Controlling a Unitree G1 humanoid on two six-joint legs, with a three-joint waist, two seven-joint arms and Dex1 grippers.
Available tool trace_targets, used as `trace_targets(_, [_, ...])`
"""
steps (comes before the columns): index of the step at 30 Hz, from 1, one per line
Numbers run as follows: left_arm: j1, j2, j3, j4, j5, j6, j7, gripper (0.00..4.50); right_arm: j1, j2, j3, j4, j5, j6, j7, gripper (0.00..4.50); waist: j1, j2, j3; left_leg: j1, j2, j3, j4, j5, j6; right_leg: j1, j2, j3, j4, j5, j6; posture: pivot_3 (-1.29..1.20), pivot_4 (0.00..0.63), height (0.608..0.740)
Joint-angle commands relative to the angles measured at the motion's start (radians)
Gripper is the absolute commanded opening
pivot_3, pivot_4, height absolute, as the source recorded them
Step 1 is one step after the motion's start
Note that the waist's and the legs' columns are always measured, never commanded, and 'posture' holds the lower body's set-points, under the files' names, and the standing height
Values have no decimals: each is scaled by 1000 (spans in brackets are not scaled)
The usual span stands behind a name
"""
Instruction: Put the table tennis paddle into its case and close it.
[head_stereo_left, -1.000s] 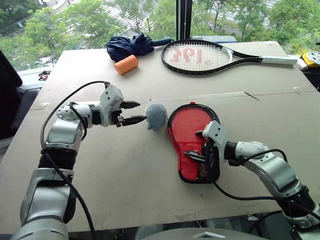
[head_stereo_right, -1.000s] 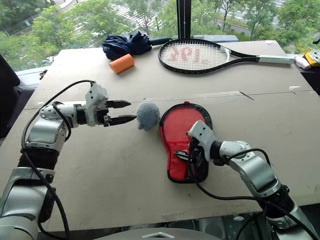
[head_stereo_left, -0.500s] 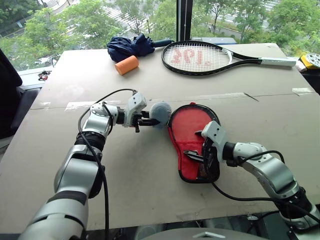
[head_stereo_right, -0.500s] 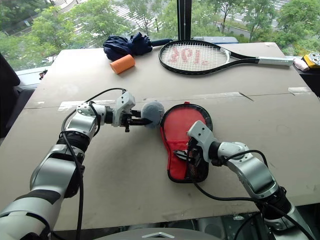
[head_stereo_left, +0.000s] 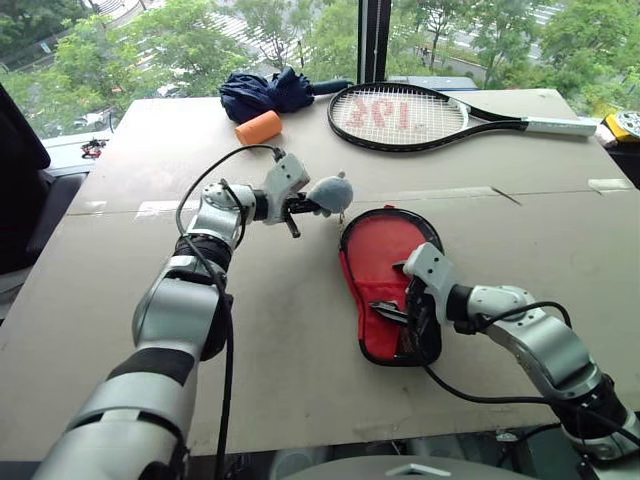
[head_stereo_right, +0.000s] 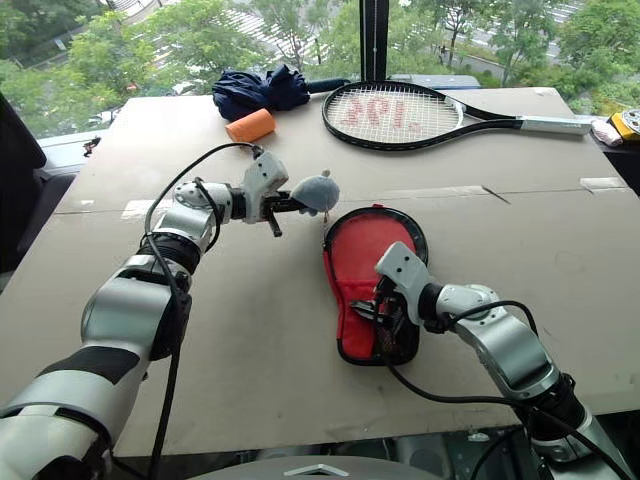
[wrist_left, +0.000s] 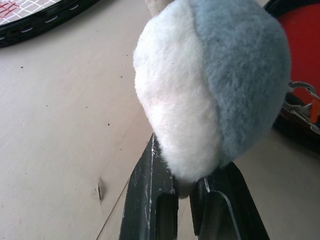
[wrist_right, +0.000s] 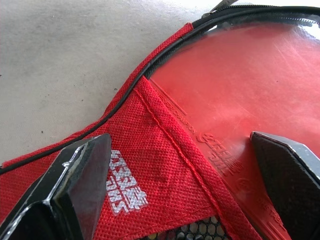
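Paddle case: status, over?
Left gripper shut on the plush toy, lifted off the table. Right gripper open over the case. Paddle lies inside; case unzipped.

The case (wrist_right: 150, 150) is coarse red woven cloth with stitched seams, black piping and a printed white logo; black mesh shows at its edge. The table tennis paddle (wrist_right: 240, 95) has smooth, faintly glossy red rubber. The plush toy (wrist_left: 215, 85) is fuzzy grey-and-white fleece. The surface (head_stereo_left: 300, 330) is matt beige board.
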Motion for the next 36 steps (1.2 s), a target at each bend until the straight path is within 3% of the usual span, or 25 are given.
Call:
trace_targets(1, [-75, -58, -15, 34, 67, -8, 158, 139, 39, -28, 51, 67, -18, 87, 15, 4500, 4, 0, 0, 0, 0, 0, 0, 0, 0, 0, 0, 0, 0, 0, 0, 0, 150, 740])
trace_targets(12, [-167, -314, -44, 91, 214, 43, 551, 139, 68, -25, 53, 23, -25, 120, 3, 4500, 22, -2, -1, -1, -1, 0, 2, 0, 0, 1, -1, 0, 1, 0, 0, 0, 150, 740])
trace_targets(25, [-238, -430, -90, 110, 350, 151, 853, 139, 93, -16, 60, -15, -21, 149, 2, 4500, 37, -3, -2, -1, -1, 1, 2, 0, 0, 1, -1, 1, 1, 0, 0, 0, 150, 740])
trace_targets(36, [-307, -544, 34, 103, 264, 176, 861, 139, 105, 5, 60, -10, -26, 142, -9, 4500, 37, -3, -2, -1, -1, 1, 1, 0, 0, 0, -1, 1, 1, 0, 0, 0, 150, 740])
